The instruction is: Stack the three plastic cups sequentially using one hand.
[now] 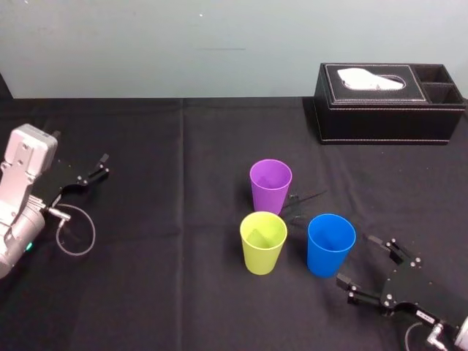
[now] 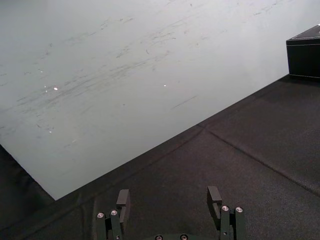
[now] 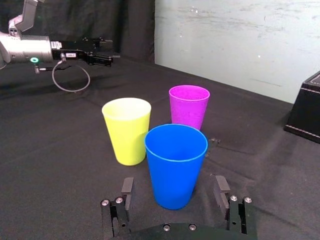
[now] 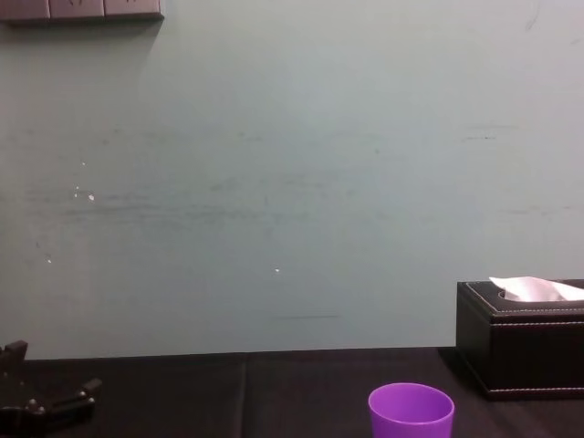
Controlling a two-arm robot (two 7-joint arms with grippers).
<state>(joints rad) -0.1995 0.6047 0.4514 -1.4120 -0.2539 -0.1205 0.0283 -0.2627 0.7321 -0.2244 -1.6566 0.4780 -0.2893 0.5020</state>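
Note:
Three plastic cups stand upright and apart on the black table (image 1: 146, 292): purple (image 1: 270, 186) at the back, yellow-green (image 1: 263, 243) front left, blue (image 1: 330, 245) front right. My right gripper (image 1: 368, 265) sits low, just right of and nearer me than the blue cup. In the right wrist view the blue cup (image 3: 175, 172) stands close in front of the right gripper (image 3: 174, 187). The fingers (image 3: 127, 187) are spread wider than the cup and touch nothing. The yellow-green cup (image 3: 127, 130) and purple cup (image 3: 189, 106) stand beyond it. My left gripper (image 1: 99, 170) hovers open at the table's far left.
A black tissue box (image 1: 387, 102) stands at the back right, near the wall. A loop of cable (image 1: 77, 232) hangs by the left arm. The left gripper (image 2: 169, 200) faces bare black cloth and the pale wall. The purple cup's rim (image 4: 411, 412) shows low in the chest view.

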